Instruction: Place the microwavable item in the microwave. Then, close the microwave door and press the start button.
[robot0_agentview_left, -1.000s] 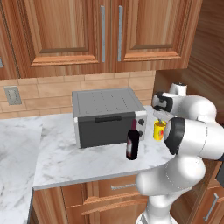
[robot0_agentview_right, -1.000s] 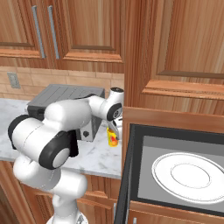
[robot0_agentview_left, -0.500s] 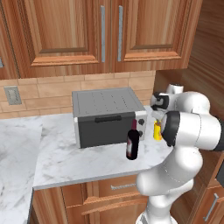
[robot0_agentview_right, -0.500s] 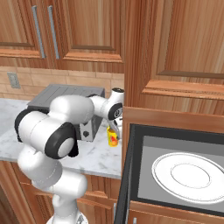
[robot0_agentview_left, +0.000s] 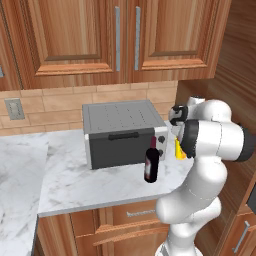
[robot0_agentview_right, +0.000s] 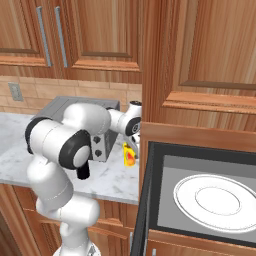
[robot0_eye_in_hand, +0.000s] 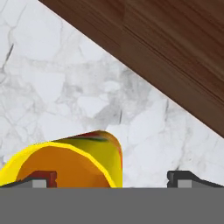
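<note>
The microwavable item, a small yellow mug (robot0_eye_in_hand: 65, 164) with a red mark, stands on the marble counter close to a wooden side wall. It also shows as the yellow mug (robot0_agentview_left: 178, 149) half behind my arm and the mug (robot0_agentview_right: 128, 155) beside the cabinet. My gripper (robot0_eye_in_hand: 116, 180) hangs open just above it, one fingertip (robot0_eye_in_hand: 43, 178) over the mug's mouth and the other off to its side. The microwave (robot0_agentview_right: 167, 170) stands open at the lower right, with a white plate (robot0_agentview_right: 215, 200) inside. Its door (robot0_agentview_right: 144, 200) is swung out, seen edge-on.
A grey two-knob toaster oven (robot0_agentview_left: 122, 132) sits at the back of the counter (robot0_agentview_left: 75, 175). A dark wine bottle (robot0_agentview_left: 151, 162) with a red label stands in front of it, left of the mug. Wooden cabinets (robot0_agentview_left: 125, 40) hang above, and a tall wooden panel (robot0_agentview_right: 200, 65) rises over the microwave.
My elbow has swung away from the cameras, and the hand has edged slightly left and down over the mug. The jaws stayed open. Mug and bottle have not moved.
</note>
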